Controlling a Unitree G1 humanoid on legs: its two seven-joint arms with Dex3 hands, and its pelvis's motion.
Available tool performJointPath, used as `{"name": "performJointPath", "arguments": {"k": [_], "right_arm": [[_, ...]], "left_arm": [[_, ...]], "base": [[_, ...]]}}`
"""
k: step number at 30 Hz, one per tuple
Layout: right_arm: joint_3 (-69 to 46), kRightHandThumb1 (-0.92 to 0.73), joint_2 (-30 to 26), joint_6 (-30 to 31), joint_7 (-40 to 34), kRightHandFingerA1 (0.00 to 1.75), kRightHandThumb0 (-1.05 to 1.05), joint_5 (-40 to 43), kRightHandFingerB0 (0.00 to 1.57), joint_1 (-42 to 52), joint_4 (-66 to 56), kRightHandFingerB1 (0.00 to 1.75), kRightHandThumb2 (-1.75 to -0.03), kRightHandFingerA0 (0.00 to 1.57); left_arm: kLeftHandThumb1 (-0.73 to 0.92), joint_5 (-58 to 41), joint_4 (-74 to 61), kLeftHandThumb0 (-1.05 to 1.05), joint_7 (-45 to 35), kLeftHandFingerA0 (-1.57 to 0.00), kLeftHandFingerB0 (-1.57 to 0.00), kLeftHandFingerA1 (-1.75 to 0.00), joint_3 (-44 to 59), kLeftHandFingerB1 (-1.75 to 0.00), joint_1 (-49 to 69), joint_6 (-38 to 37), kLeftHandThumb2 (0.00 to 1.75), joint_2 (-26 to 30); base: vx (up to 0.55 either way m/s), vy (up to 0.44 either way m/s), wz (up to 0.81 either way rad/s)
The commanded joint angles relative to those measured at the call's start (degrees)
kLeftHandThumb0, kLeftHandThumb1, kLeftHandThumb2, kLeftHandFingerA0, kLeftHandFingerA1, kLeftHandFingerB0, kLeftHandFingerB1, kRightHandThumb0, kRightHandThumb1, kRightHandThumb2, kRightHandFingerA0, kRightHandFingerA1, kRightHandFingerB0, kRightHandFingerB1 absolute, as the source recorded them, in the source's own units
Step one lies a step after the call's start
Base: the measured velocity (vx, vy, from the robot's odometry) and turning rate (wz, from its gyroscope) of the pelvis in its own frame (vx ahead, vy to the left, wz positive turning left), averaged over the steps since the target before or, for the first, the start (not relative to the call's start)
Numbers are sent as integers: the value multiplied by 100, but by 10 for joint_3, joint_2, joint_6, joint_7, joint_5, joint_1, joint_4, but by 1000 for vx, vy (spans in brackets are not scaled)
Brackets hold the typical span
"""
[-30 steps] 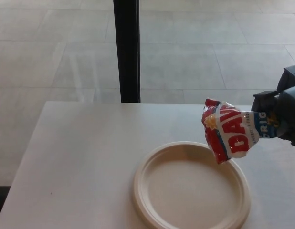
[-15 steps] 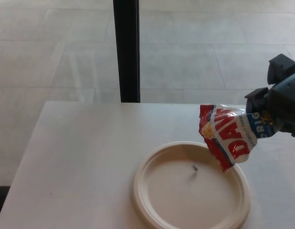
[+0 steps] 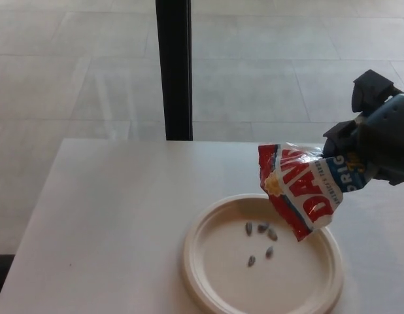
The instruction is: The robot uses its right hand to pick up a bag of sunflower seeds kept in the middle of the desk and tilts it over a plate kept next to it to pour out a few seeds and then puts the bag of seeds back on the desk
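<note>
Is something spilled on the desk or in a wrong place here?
Nothing stands out. The seeds all lie inside the plate, none on the desk. The right hand holds the bag tilted over the plate, mouth down to the left; that tilt is for pouring.

The right hand [image 3: 375, 140] comes in from the right edge of the head view, raised above the surface below it. It is dark grey to black, and its thick fingers [image 3: 342, 134] are closed around something it holds, gripped at that thing's right-hand end. One blocky part of the hand sticks up at the top, above the knuckles, and points toward the upper left. The body of the hand is rounded and runs off the right edge, so the wrist and forearm cannot be seen. The hand is tilted, its gripping side turned down and to the left. The left arm and hand do not show at all.
</note>
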Motion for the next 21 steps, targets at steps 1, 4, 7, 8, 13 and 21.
{"name": "performJointPath", "arguments": {"k": [1, 4, 7, 8, 13, 21], "right_arm": [[-5, -72, -3, -19, -4, 168, -31, -5, 80, 1, -13, 64, -71, 93], [-6, -72, -6, -16, 9, 172, -32, -8, 81, 0, -25, 62, -70, 98], [-5, -67, -10, -20, -2, 170, -28, -19, 80, -5, -25, 60, -77, 100], [-5, -56, -10, -24, -5, 131, -33, -18, 75, -7, -22, 74, -103, 120], [-8, -68, -12, -35, -9, 168, -32, -20, 81, -8, -19, 63, -73, 99], [-2, -70, -11, -49, -25, 169, -31, -40, 75, -12, -15, 63, -74, 100]], "left_arm": [[67, 1, 0, -89, 3, -32, -44, -57, 3, -46, 0, 0, 81, 11], [82, 7, 3, -85, 6, -31, -48, -54, -1, -41, -3, 3, 65, 13], [83, 4, 1, -85, -2, -31, -46, -56, 0, -41, -3, 3, 65, 15], [82, 2, 0, -86, -5, -30, -46, -56, 1, -42, -2, 1, 65, 15], [82, 0, -1, -84, -1, -29, -46, -55, 4, -41, -6, 8, 65, 15], [83, 9, -2, -86, 0, -27, -46, -54, -5, -40, -2, 2, 65, 18]], "base": [[0, 0, 0], [0, 0, 0], [0, 0, 0], [0, 0, 0], [0, 0, 0], [0, 0, 0]]}}
